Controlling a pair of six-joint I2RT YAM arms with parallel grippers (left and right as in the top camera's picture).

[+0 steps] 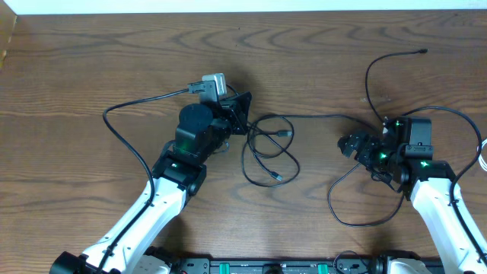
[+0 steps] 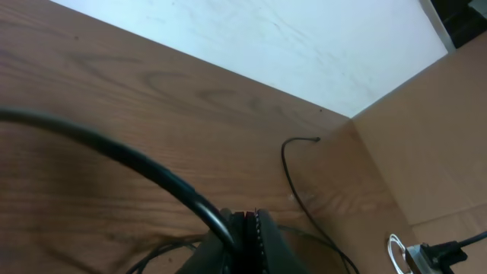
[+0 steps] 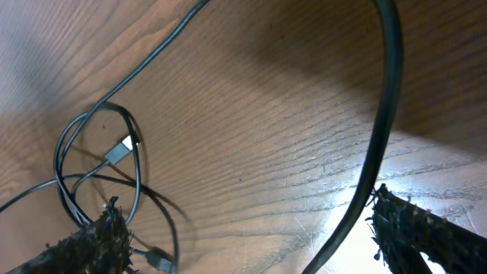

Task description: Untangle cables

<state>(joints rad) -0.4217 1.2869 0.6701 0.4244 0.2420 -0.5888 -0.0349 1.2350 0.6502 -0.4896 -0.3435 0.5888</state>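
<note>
A loose tangle of thin black cables (image 1: 270, 148) lies mid-table between the arms; it also shows in the right wrist view (image 3: 91, 160), with a silver-tipped plug (image 3: 118, 151). My left gripper (image 1: 242, 114) sits at the tangle's upper left. In the left wrist view its jaws (image 2: 247, 228) are pressed together, with thin black cable coming out on both sides. My right gripper (image 1: 351, 144) is right of the tangle, fingers wide apart (image 3: 247, 217). A black cable (image 3: 380, 114) passes between them, close to the right finger. A white cable (image 1: 483, 156) peeks in at the right edge.
One black cable curls up to a plug end at the far right (image 1: 423, 52), also visible in the left wrist view (image 2: 316, 139). Another loops on the table before the right arm (image 1: 358, 221). The left arm's own thick cord (image 1: 129, 137) arcs left. A cardboard wall (image 2: 426, 137) stands at the right.
</note>
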